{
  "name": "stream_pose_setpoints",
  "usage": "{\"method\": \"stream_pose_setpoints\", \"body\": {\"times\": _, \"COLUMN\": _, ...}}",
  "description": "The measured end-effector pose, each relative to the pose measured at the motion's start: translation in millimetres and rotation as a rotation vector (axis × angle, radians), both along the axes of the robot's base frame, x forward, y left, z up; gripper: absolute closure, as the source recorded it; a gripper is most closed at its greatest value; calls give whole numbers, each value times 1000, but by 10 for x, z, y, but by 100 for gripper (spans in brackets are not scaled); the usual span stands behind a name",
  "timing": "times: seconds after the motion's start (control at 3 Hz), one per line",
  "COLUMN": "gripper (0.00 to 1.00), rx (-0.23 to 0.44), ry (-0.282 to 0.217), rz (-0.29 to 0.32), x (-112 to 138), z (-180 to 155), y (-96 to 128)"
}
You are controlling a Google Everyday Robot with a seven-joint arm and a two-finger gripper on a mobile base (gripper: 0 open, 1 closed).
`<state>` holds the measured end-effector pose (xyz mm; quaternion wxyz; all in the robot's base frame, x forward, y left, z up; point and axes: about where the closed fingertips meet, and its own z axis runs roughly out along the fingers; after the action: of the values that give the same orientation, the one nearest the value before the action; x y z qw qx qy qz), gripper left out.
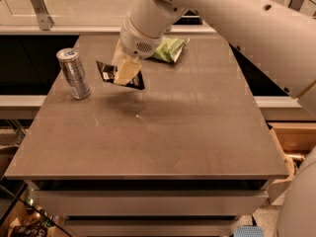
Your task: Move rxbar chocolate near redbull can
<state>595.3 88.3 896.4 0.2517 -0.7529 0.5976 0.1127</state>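
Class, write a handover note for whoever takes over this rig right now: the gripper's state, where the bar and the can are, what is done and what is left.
Gripper: shut on the rxbar, holding it tilted above the table.
Can: upright near the table's left edge, just left of the bar, not touching it.
Green bag: at the back, behind the gripper.
Done: bar is off the table and close to the can.
Left: lower it, set it beside the can, release.
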Motion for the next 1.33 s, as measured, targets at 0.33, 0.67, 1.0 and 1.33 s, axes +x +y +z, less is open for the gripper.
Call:
{"method": "stream_pose_setpoints", "body": {"times": 0.33, "gripper": 100, "rx": -19, "ry": 41, "rz": 18, "x": 50, "z": -133, "y": 124}}
{"method": "stream_pose_setpoints", "body": {"times": 0.67, "gripper": 100, "rx": -46, "ry": 75, "rz": 19, "x": 80, "z": -255, "y": 171}}
{"method": "stream_pose_setpoints", "body": {"times": 1.0, "gripper": 81, "rx": -47, "ry": 77, "rz": 22, "x": 75, "z": -271, "y": 184}}
{"method": "stream_pose_setpoints", "body": {"times": 1.33, "gripper": 58, "rx": -48, "ry": 79, "rz": 25, "x": 71, "z": -285, "y": 198}}
